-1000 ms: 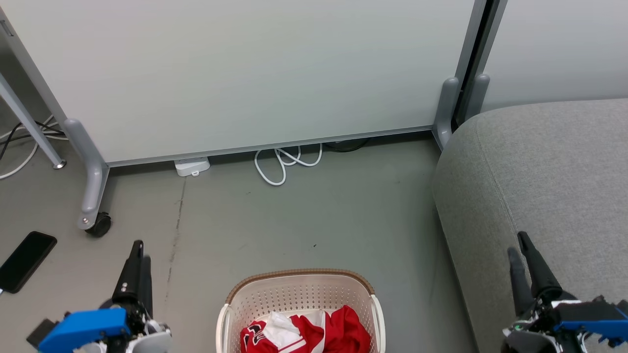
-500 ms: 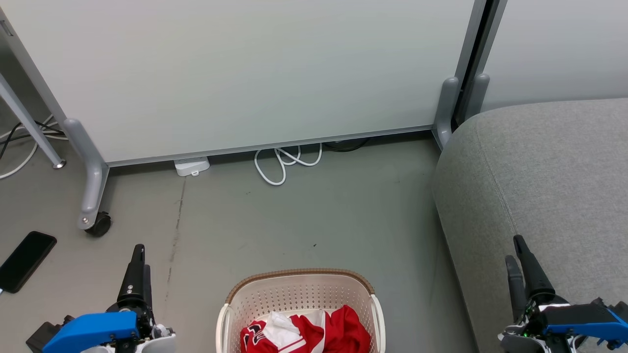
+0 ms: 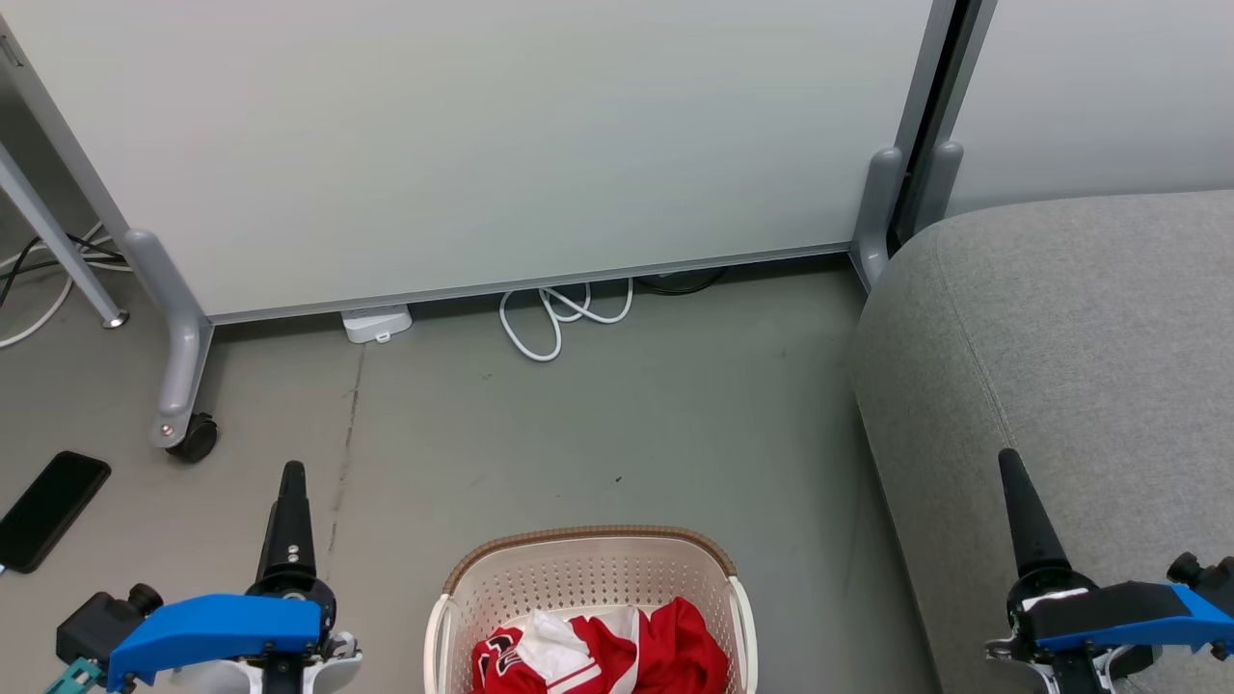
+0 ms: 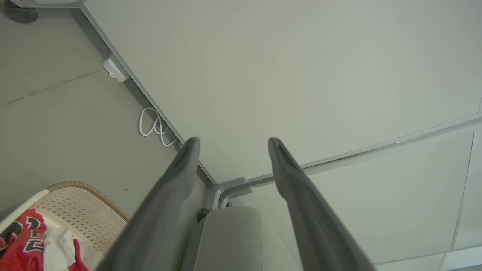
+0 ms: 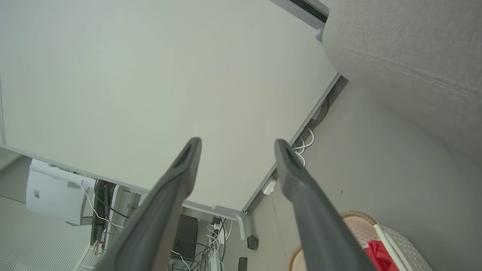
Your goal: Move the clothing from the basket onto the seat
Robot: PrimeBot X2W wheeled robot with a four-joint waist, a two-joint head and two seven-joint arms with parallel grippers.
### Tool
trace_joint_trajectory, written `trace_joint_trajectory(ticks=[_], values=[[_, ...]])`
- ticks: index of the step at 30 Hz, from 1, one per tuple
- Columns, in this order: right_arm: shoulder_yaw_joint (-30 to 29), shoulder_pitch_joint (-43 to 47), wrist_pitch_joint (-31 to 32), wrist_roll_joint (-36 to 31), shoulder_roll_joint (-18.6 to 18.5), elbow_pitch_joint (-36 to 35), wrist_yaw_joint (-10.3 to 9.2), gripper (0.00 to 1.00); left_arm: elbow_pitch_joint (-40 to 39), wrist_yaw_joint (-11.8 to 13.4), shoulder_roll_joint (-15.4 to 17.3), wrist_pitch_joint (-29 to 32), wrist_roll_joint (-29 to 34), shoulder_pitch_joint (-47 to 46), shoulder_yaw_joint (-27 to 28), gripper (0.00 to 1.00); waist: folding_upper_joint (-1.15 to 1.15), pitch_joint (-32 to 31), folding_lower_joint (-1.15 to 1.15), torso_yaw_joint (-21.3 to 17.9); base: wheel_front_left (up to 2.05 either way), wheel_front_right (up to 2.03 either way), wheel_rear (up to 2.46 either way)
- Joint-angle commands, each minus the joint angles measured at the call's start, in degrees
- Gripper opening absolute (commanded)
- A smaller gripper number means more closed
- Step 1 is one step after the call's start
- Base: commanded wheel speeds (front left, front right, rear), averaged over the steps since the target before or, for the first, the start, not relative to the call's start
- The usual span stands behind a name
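The cream basket [image 3: 588, 569] with a brown rim stands on the floor at the bottom centre of the head view. The red clothing [image 3: 617, 655] with white trim lies bunched inside it. The grey seat [image 3: 1080, 337] fills the right side. My left gripper [image 3: 291, 477] hovers left of the basket, turned edge-on. In the left wrist view its jaws stand open and empty [image 4: 233, 141], with the basket [image 4: 75, 203] and clothing [image 4: 22, 241] at the lower left. My right gripper [image 3: 1012, 463] hangs over the seat's front edge, open and empty [image 5: 237, 141].
A pale partition panel [image 3: 482, 145] on castered feet [image 3: 193, 439] closes the far side. White cable loops [image 3: 554, 323] and a white adapter [image 3: 378, 323] lie at its base. A black phone [image 3: 48, 511] lies on the floor at the left.
Both grippers have opened wider from partly open and rolled on their wrists, so each now shows edge-on as a single finger in the head view. The basket and clothing stayed put.
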Motion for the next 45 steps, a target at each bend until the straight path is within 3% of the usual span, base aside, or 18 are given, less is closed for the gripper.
trace_joint_trajectory(ticks=[1, 20, 45], values=[[0.23, -1.55, -0.76, -3.96, -0.35, -1.36, 0.13, 1.0, -1.53, 0.23, 0.45, -0.73, 4.22, -1.5, -0.67, 1.0, 0.0, 0.02, 0.0, 0.04, 0.0, 0.0, 0.0], [1.07, -1.69, -4.6, -27.47, -0.49, -1.99, 0.16, 1.0, -2.12, 1.6, 2.05, -4.56, 28.58, -1.09, -4.73, 1.0, 0.0, 0.51, 0.0, 0.23, 0.0, 0.0, 0.0], [1.88, -2.36, -8.52, -45.78, -0.63, -0.1, 0.18, 1.0, -1.83, 3.7, 3.37, -8.45, 44.39, -0.75, -8.38, 1.0, 0.0, 0.66, 0.0, 0.56, 0.0, 0.0, 0.0]])
